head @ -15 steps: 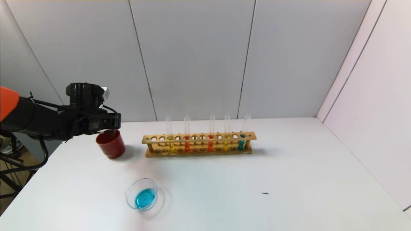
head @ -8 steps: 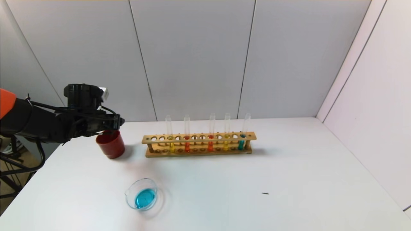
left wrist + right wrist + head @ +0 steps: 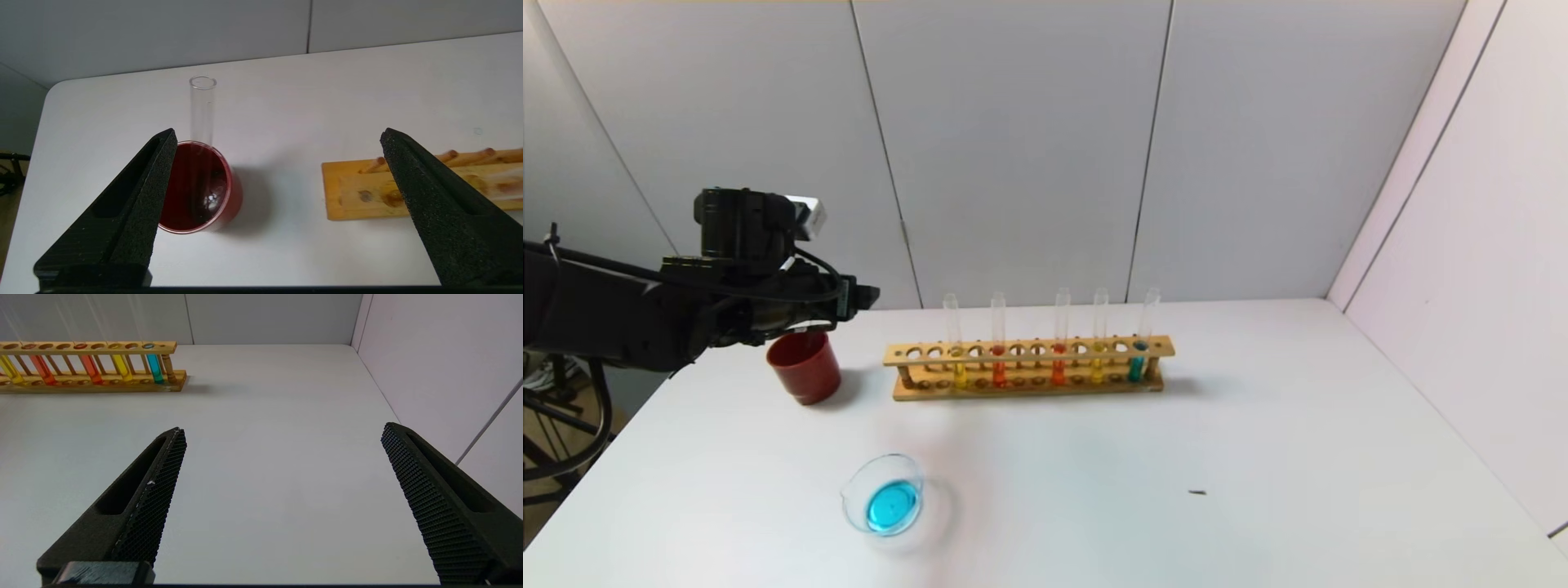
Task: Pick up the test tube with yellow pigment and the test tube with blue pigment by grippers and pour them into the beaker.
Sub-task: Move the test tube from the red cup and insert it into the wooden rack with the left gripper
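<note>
The left gripper [image 3: 278, 136], a black claw on a cabled black arm, hangs above the dark red opaque cup [image 3: 805, 367] at the table's left rear with its jaws spread wide and grasping nothing, while an empty clear glass tube [image 3: 202, 110] stands leaning inside that cup. In the long wooden rack [image 3: 1029, 353], the slender glass test tube with yellow pigment [image 3: 1098, 336] and, just to its right, the test tube with blue pigment [image 3: 1141, 336] stand upright among orange-red tubes, and the low clear glass beaker [image 3: 883, 494] holding cyan liquid sits nearer the robot, well apart from the rack. The right gripper [image 3: 282, 433] hovers high over the bare white table [image 3: 269, 457], released and wide open.
</note>
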Controlling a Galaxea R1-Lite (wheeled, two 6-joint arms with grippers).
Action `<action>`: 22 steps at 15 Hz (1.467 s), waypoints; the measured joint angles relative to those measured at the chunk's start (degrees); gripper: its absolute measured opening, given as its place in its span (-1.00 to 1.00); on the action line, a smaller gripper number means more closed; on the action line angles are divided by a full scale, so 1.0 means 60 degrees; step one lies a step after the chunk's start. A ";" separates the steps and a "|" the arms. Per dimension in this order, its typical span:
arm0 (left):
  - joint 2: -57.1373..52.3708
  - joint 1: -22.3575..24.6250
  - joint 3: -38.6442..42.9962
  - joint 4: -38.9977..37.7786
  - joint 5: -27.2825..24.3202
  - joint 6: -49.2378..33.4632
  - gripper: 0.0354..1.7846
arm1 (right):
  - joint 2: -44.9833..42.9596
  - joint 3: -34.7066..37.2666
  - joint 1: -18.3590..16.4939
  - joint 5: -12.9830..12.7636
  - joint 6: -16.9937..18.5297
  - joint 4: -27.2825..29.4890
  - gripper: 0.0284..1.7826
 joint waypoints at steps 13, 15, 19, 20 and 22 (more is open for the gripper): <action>-0.1613 -0.3265 0.1577 -0.0116 0.1753 -0.0994 0.96 | 0.0000 0.0000 0.0000 0.0000 0.0000 0.0000 0.96; -0.1384 -0.3515 0.1548 -0.0175 0.1873 -0.1140 0.96 | 0.0000 0.0000 -0.0004 0.0000 -0.0004 0.0000 0.96; -0.0583 -0.3671 0.1369 -0.1026 0.1914 -0.1193 0.96 | 0.0000 0.0000 0.0000 0.0000 0.0000 0.0000 0.96; -0.0343 -0.3671 0.1282 -0.1168 0.1948 -0.1205 0.96 | 0.0000 0.0000 0.0000 0.0000 -0.0004 0.0000 0.96; 0.0120 -0.3669 0.1052 -0.1361 0.2058 -0.1229 0.96 | 0.0000 0.0000 0.0000 -0.0004 -0.0004 0.0000 0.96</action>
